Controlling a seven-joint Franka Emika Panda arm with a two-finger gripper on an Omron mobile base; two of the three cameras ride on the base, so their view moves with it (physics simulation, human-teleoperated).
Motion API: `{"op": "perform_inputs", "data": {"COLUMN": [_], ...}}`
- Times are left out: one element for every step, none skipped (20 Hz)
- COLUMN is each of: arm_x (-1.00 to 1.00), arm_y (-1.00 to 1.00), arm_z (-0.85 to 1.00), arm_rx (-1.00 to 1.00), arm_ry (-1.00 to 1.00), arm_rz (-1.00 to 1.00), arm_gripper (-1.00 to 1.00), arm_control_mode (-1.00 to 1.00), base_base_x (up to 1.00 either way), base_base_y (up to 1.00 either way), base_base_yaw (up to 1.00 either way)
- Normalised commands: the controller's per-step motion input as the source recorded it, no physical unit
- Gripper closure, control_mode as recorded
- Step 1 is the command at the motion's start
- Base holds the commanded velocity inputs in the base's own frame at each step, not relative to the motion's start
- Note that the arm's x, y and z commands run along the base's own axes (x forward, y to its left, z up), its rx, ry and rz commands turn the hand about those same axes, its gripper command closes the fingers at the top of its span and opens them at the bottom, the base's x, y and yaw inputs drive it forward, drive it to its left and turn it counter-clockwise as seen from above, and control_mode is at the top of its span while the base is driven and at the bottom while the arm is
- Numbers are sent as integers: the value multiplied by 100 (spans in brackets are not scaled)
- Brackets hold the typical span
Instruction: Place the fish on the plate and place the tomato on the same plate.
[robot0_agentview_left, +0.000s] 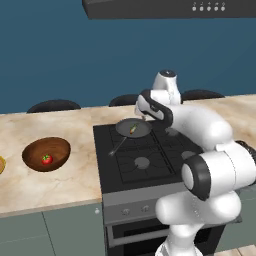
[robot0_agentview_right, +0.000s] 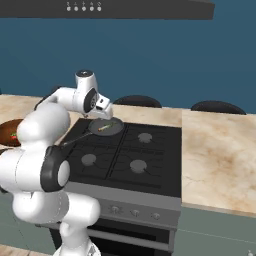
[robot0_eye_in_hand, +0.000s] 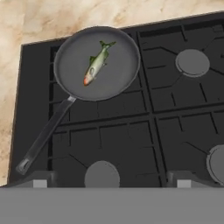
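Note:
The fish (robot0_eye_in_hand: 96, 65), slender and silvery with an orange head, lies in a dark grey frying pan (robot0_eye_in_hand: 70, 76) on the stove's back left burner. My gripper (robot0_eye_in_hand: 111, 181) hovers above the stove, open and holding nothing, with the pan ahead of its fingertips (robot0_eye_in_hand: 39, 181). From the left base view the hand sits just right of and above the fish (robot0_agentview_left: 133, 130). The red tomato (robot0_agentview_left: 47, 159) rests inside a brown wooden bowl (robot0_agentview_left: 30, 150) on the counter to the left. A yellow sliver of the plate (robot0_agentview_left: 1, 165) shows at the far left edge.
The pan's long handle (robot0_eye_in_hand: 43, 135) points toward the stove's front left. The black stove (robot0_agentview_left: 145, 165) has several burners. Marble counter (robot0_agentview_right: 220, 145) extends on both sides, dark stools (robot0_agentview_left: 52, 105) stand behind it, and a range hood (robot0_agentview_left: 170, 7) hangs overhead.

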Motion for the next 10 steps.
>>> {"op": "perform_inputs", "data": {"arm_x": [47, 47, 47, 48, 46, 44, 42, 42, 43, 46], "arm_y": [0, 2, 4, 7, 6, 6, 6, 6, 4, 4], "arm_z": [-19, -14, -14, -17, -19, -19, -21, -26, -26, -26], "arm_rx": [0, 0, 0, 0, 0, 0, 0, 0, 0, 0], "arm_ry": [5, 6, 7, 9, 9, 9, 9, 8, 8, 7], "arm_rz": [-3, -2, -1, -1, -1, -1, -2, -2, -2, -2], "arm_gripper": [-100, -100, -100, -100, -100, -100, -100, -100, -100, -100], "arm_control_mode": [-100, -100, -100, -100, -100, -100, -100, -100, -100, -100], "base_base_x": [0, 0, 0, 0, 0, 0, 0, 0, 0, 0], "base_base_y": [0, 0, 0, 0, 0, 0, 0, 0, 0, 0], "base_base_yaw": [0, 0, 0, 0, 0, 0, 0, 0, 0, 0]}}
